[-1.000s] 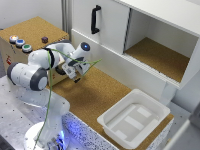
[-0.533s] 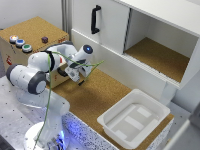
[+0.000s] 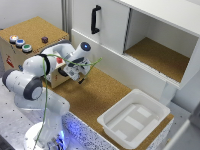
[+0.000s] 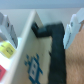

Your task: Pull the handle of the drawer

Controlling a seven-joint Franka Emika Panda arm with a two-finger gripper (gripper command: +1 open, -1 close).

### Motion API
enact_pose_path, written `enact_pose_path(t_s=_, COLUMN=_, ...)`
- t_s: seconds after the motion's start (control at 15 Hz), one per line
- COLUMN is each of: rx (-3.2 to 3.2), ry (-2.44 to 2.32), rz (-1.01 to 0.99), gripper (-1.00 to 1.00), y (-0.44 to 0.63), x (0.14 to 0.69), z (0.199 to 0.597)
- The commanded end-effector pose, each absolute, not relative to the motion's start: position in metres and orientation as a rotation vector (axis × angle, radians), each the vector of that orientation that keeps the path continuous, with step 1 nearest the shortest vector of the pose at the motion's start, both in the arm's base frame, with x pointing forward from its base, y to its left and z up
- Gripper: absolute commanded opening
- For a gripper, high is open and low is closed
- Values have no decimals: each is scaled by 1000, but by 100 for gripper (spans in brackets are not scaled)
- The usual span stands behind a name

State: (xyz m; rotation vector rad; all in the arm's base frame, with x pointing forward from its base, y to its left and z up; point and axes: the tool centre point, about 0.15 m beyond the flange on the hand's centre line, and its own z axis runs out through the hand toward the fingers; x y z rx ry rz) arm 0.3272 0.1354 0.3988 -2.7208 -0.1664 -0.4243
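Note:
The drawer is in the cork-topped box at the left of the exterior view, left of an open cabinet bay. Its handle is black. My gripper hangs close to the side of the cork-topped box. In the wrist view the gripper is open, with nothing between its pale fingers. That view is filled by the drawer's front and its black handle. The drawer and handle both show there.
The cork-topped box carries several coloured buttons at the exterior view's left. A shallow white ridged tray lies on the cork counter at the lower right. The open cabinet bay has a cork floor.
The gripper has hardly moved in the exterior view, staying beside the box. The drawer and tray have not moved.

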Motion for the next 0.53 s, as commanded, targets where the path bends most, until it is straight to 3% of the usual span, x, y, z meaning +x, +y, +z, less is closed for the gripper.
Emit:
enact_pose_path(t_s=0.0, rx=-2913, ry=-363, rz=-662, gripper=100, y=178, x=286, z=518)
enact_pose_path(t_s=0.47, rx=-2928, ry=-1121, rz=-562, gripper=100, y=273, x=280, z=515)
